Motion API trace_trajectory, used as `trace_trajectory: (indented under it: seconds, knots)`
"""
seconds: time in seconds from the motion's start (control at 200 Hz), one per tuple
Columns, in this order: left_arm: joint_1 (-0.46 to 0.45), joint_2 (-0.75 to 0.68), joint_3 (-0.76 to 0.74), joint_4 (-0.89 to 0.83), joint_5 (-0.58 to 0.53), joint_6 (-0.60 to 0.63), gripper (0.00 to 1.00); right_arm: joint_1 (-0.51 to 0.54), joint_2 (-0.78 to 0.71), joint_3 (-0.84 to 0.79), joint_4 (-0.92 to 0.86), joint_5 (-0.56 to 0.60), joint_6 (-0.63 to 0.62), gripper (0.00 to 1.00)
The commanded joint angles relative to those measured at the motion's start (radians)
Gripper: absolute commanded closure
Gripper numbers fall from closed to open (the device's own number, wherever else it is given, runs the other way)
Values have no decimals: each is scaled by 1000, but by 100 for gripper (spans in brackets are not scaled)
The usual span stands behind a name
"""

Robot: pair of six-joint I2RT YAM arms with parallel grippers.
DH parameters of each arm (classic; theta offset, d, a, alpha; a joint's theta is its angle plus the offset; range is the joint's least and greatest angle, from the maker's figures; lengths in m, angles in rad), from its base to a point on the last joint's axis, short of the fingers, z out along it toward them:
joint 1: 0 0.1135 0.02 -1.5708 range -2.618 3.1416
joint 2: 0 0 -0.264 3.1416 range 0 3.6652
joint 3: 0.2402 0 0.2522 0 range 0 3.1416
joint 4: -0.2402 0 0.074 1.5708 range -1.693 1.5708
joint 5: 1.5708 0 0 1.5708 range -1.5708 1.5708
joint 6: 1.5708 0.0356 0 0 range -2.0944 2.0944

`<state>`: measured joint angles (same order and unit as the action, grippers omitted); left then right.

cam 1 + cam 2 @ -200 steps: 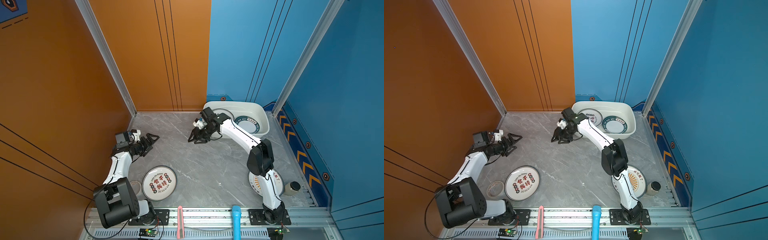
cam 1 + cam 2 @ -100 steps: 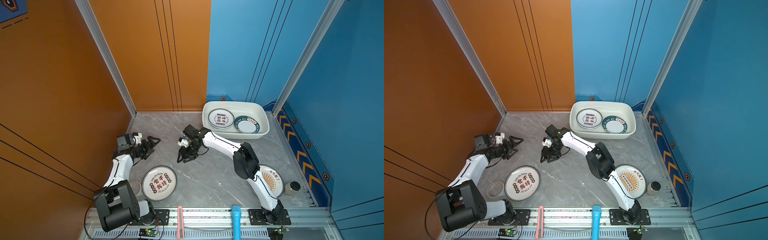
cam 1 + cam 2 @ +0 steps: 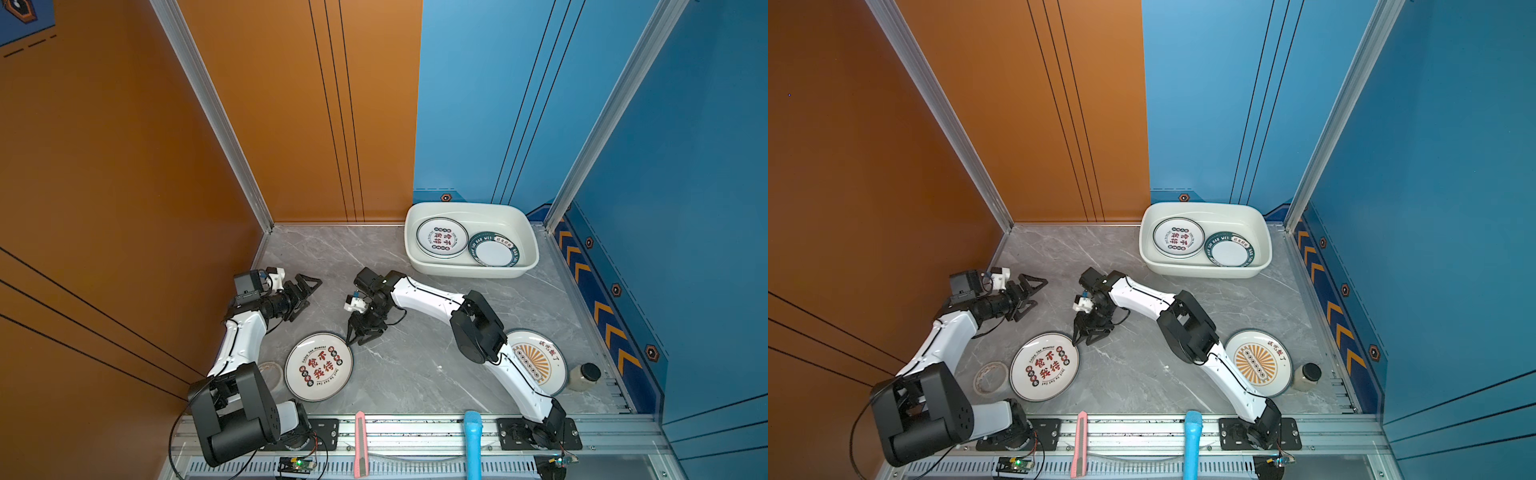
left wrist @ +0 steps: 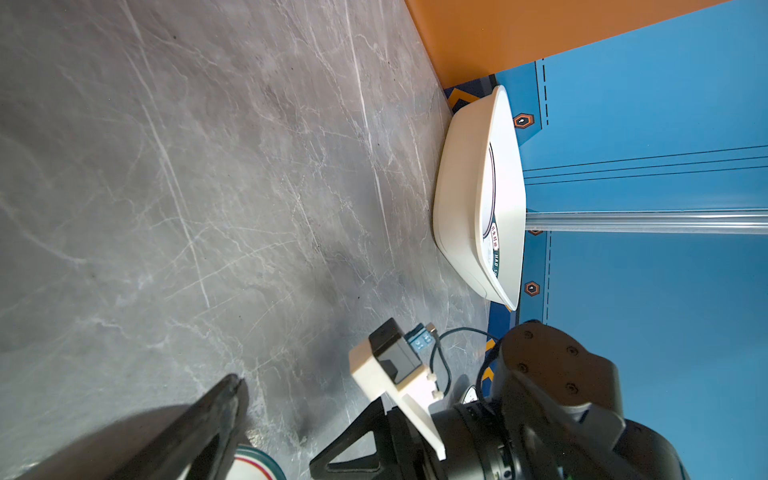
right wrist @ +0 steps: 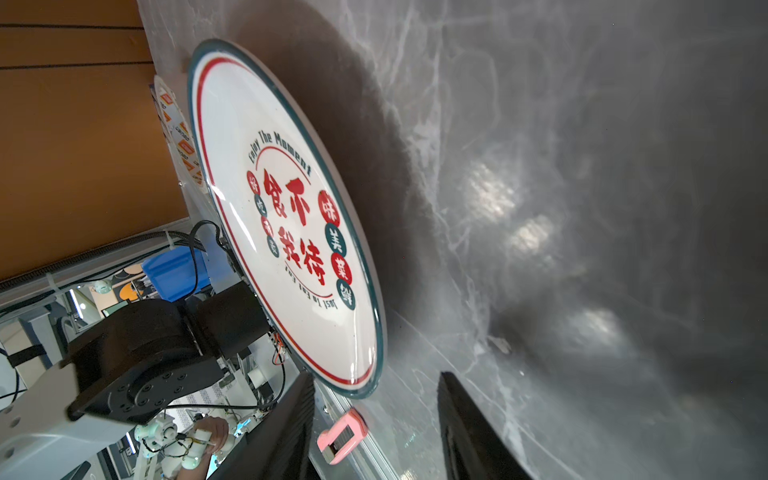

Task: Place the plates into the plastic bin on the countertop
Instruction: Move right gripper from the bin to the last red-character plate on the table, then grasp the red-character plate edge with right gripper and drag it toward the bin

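Observation:
On the grey countertop [image 3: 415, 365] lies a white plate with red characters [image 3: 319, 368] [image 3: 1045, 367] [image 5: 286, 216]. My right gripper [image 3: 361, 337] [image 3: 1088, 337] [image 5: 376, 380] hovers at that plate's far right edge, jaws open, with the rim just beyond its fingertips. A sunburst plate [image 3: 540, 359] [image 3: 1260, 363] lies partly under the right arm. At the back right, the white plastic bin [image 3: 469, 270] [image 3: 1204, 270] [image 4: 461, 199] holds a red-character plate [image 3: 441, 237] and a green-rimmed plate [image 3: 494, 249]. Over bare countertop at the left, my left gripper [image 3: 309, 286] [image 3: 1034, 289] stands wide open and empty.
A tape roll [image 3: 272, 372] [image 3: 992, 377] lies left of the near plate. A small jar [image 3: 585, 376] stands at the front right. A pink knife [image 3: 360, 440] and a blue handle [image 3: 472, 440] rest on the front rail. Walls close in on three sides.
My right arm has swung away from the bin, forward and to the left, and its gripper has come down to the near plate's edge. The left gripper has shifted slightly.

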<state>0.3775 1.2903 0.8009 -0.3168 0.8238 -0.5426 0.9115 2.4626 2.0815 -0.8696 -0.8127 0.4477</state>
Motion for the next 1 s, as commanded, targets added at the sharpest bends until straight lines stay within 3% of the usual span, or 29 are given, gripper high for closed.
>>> trace_trajectory:
  seconds: [0.0, 0.375, 0.996]
  knots:
    - [-8, -9, -13, 8, 29, -4, 2, 14, 35, -5, 9, -26, -18, 50]
    - [-9, -18, -29, 10, 36, -5, 2, 41, 103, 40, 9, -64, 3, 57]
    - [-14, -28, -65, 9, 52, -3, 2, 28, 88, 31, 76, -24, 56, 96]
